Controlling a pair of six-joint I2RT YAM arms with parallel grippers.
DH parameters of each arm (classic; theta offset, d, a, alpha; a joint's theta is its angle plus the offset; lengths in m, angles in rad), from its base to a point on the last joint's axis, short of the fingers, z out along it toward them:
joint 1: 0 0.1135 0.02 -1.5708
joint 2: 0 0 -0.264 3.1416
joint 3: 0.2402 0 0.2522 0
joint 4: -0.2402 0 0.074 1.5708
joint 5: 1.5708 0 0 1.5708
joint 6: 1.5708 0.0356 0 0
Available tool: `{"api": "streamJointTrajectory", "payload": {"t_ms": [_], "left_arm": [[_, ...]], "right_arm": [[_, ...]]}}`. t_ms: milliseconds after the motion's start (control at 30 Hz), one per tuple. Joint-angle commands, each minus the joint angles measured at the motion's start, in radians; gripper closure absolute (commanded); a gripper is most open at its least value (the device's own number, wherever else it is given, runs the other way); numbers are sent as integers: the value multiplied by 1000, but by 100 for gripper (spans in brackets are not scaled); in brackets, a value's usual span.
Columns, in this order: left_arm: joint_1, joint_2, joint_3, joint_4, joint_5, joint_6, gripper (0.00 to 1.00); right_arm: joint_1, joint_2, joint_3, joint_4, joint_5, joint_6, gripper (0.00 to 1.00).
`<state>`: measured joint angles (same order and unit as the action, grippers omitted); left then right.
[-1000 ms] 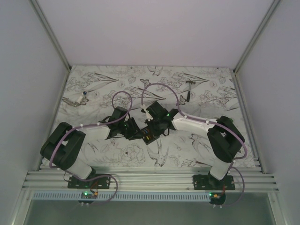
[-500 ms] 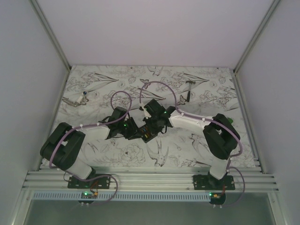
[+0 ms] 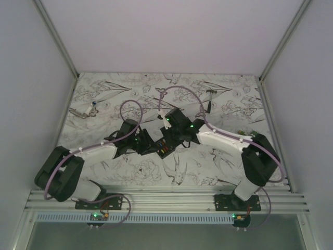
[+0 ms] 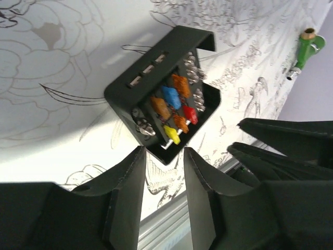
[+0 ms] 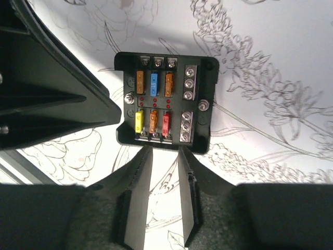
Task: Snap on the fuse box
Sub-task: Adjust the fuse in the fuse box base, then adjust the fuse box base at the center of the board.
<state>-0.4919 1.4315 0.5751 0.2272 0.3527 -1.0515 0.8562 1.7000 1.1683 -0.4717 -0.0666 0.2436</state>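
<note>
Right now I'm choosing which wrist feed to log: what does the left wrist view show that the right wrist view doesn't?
Only the left wrist view: the fuse box at a slant with its slotted side wall showing, a green object top right, and a metal rail at the bottom. Only the right wrist view: the box's face square on, with small red dots between its two fuse rows. Both: the blue, yellow, red and orange fuses, the flower-print table cover, and the left gripper and right gripper at the box.

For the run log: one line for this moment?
black rectangular plastic fuse box: fuses exposed | left jaws: parted | right jaws: parted
</note>
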Motion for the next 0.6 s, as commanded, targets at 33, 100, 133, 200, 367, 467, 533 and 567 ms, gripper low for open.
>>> {"api": "streamJointTrajectory", "payload": {"t_ms": [33, 100, 133, 200, 367, 467, 533, 567], "left_arm": [[3, -101, 14, -116, -37, 72, 60], [11, -124, 39, -172, -59, 105, 57], [16, -132, 51, -196, -71, 122, 55], [33, -132, 78, -231, -79, 162, 52], [71, -50, 153, -261, -64, 239, 47], [79, 30, 208, -262, -31, 265, 46], [81, 86, 247, -260, -3, 273, 45], [80, 108, 265, -261, 7, 277, 45]], "right_arm": [[-16, -119, -58, 40, 88, 15, 59], [-35, -158, -95, 44, 107, 36, 52], [-50, -181, -117, 50, 114, 48, 47], [-72, -214, -166, 68, 121, 73, 43], [-116, -285, -298, 127, 130, 138, 32], [-129, -317, -365, 187, 115, 189, 24], [-130, -329, -401, 229, 88, 218, 19], [-130, -329, -414, 254, 69, 228, 18]]}}
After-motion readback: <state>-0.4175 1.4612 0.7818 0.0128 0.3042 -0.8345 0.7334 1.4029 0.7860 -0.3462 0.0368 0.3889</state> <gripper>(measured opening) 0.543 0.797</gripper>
